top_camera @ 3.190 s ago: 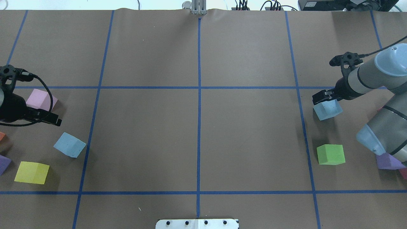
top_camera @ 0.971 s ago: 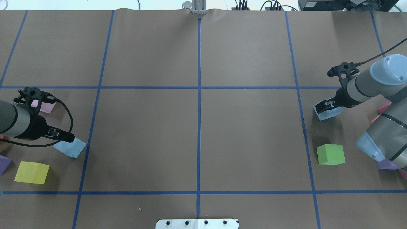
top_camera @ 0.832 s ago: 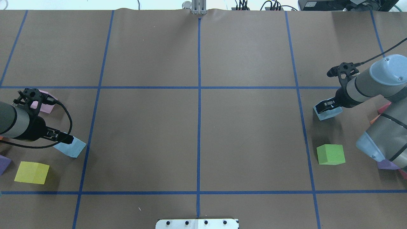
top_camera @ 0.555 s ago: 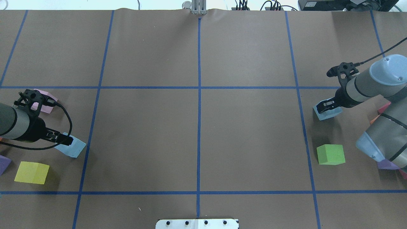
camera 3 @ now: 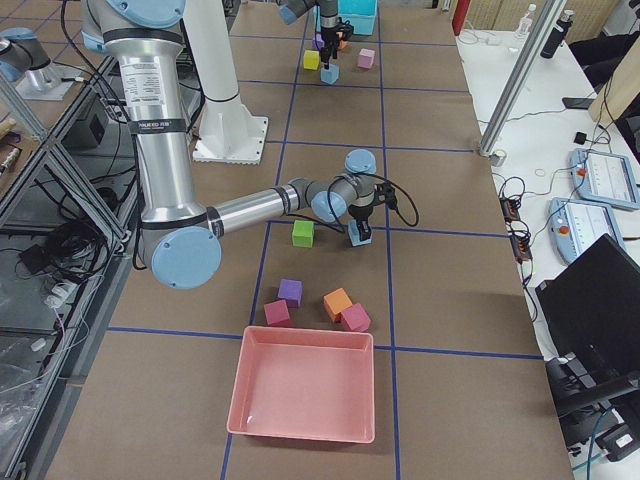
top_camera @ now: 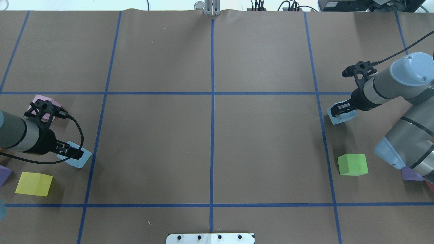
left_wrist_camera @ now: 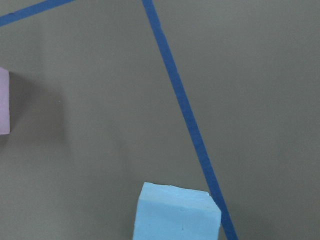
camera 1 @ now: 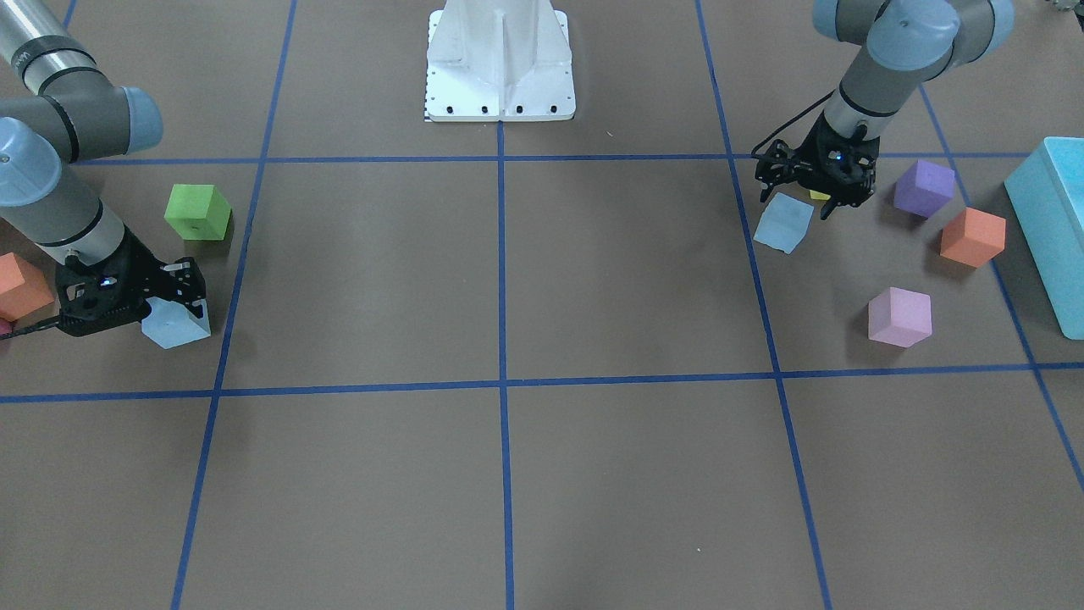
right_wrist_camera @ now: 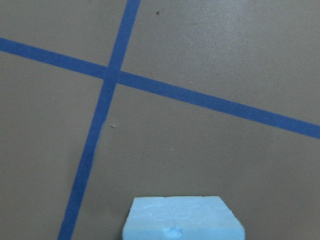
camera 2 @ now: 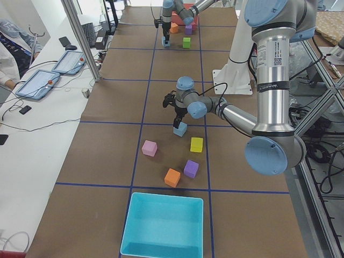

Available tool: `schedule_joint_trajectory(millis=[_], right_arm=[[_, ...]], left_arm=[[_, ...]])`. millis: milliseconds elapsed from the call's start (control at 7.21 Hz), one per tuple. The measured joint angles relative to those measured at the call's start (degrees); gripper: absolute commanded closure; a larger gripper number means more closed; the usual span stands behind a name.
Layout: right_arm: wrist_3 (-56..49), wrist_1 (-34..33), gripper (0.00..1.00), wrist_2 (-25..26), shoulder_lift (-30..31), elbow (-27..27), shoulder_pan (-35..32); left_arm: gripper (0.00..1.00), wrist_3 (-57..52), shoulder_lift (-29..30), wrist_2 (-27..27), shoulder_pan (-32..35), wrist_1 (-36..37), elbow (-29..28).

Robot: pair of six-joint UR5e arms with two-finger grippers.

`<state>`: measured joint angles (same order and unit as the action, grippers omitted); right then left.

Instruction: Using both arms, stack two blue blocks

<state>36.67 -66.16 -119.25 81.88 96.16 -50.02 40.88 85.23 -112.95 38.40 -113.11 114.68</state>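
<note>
Overhead exterior — right hand (top_camera: 336, 109) tight on right blue block (top_camera: 343, 117), left hand (top_camera: 75, 154) over left blue block (top_camera: 81, 161) — grip there unclear

Blue tape lines (top_camera: 212, 142) grid the brown tabletop (top_camera: 156, 145). A green cube (top_camera: 352, 164) sits toward one end; toward the other, yellow (top_camera: 34, 184), purple (camera 1: 924, 188), orange (camera 1: 972, 237) and pink (camera 1: 899, 317) cubes lie apart near a turquoise bin (camera 1: 1050, 229).

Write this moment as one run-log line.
phase: pickup | left end effector: at left blue block, grip unclear | right end effector: gripping right blue block | stack: not started
</note>
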Motion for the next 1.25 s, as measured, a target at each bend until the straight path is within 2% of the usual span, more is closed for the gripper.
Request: schedule_joint_trajectory(millis=[139,555,1248], right_arm=[[0.15,-1.73,0.36,-0.06,-0.98,0.73,0.01],[4.14,-12.75,0.35,0.24,-7.34,4.98,1.32],[15.49,-15.27,0.35,2.24,-14.5,5.28,7.37]], left_arm=[[0.02,-1.06,0.18,0.06,0.0,0.04,-0.06],[0.02,-5.31,0.31,0.18,0.17,0.06,-0.96],[0.02,-8.11,1.87,0.17,0.42,-0.03,-3.55]])
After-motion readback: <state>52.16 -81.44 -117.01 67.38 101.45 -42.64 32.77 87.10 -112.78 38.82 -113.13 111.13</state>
